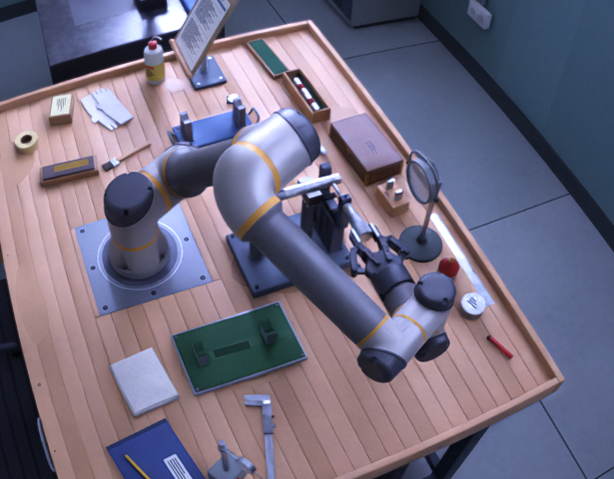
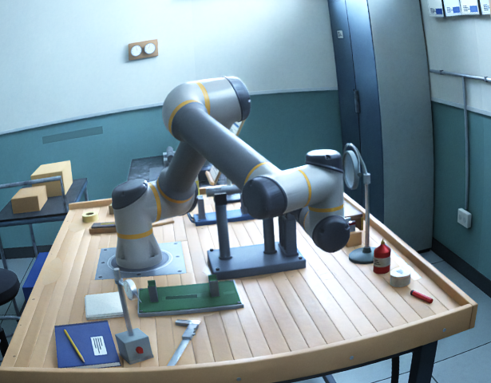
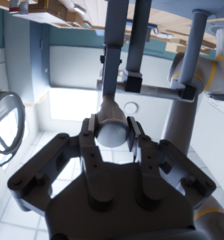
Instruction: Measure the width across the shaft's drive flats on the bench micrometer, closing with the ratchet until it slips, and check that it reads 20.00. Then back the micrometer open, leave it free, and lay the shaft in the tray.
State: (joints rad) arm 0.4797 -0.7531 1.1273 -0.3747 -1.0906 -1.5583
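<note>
The steel shaft (image 1: 309,186) lies across the top of the bench micrometer (image 1: 322,216), resting in its dark supports in the middle of the bench. I grip the micrometer's ratchet knob (image 3: 111,130) at its near end with my gripper (image 3: 111,127) closed around it; in the side camera my gripper (image 1: 370,241) sits at the right end of the micrometer's spindle. The green tray (image 1: 238,346) with two small posts lies empty in front of the micrometer base. The micrometer's reading is not visible.
Behind the micrometer stand a blue fixture (image 1: 209,128), a brown case (image 1: 366,147) and a document stand (image 1: 201,36). A magnifier on a stand (image 1: 422,206), a red bottle (image 1: 449,266) and a tape roll (image 1: 472,304) sit right of my wrist. A caliper (image 1: 266,423) lies near the front edge.
</note>
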